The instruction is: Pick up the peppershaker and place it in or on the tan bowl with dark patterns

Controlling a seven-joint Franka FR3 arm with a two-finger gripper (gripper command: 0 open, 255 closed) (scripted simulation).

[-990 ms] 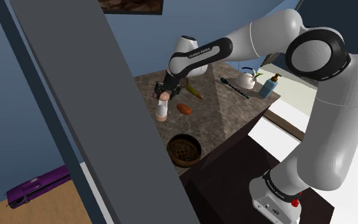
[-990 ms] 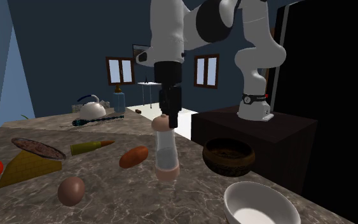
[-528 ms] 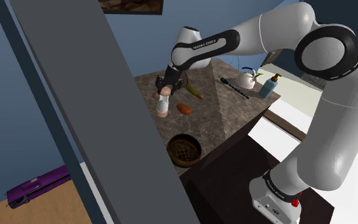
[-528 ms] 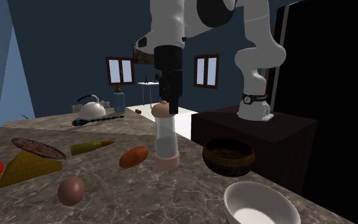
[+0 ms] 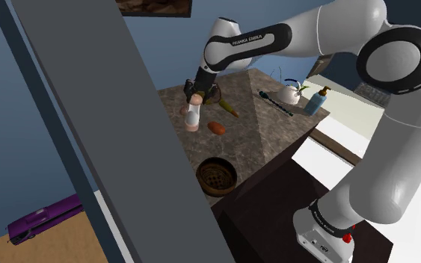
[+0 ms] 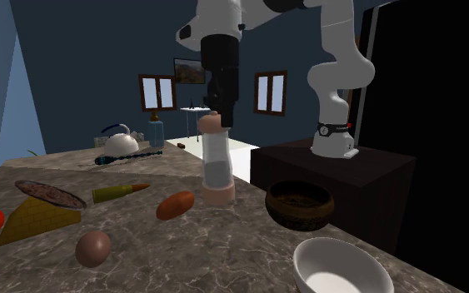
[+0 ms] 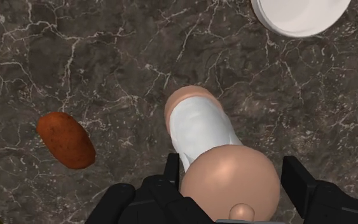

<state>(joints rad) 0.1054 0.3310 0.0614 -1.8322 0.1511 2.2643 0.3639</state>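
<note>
Dark marbled counter in a blue-walled room, black area at the second exterior view's right. Peppershaker, clear body with pinkish-tan cap and base, upright at frame centre. The tool comes straight down onto its top. Wrist view: black fingers either side of the cap, clamped on the peppershaker; tool.

The shaker's base looks lifted clear of the counter, though I can't be sure of the gap. So I judge the grasp done and the lift under way. Left to do: carry across, lower, release.

Tan bowl with dark patterns sits right of the shaker in the second exterior view, near but apart, nothing in it. In the shoulder view the bowl is below the peppershaker and the tool, low on the counter.

Room to move:
- Bare counter between shaker and bowl, nothing tall in the path.
- Brown oblong lump just beside the shaker, on the side away from the bowl.
- White bowl at lower right, near the tan one; don't drift there.
- Tan bowl stands close to the counter edge by the dark stand, so overshoot risks dropping it off the counter.
- Grey slanted post hides the counter's left part in the shoulder view.
</note>
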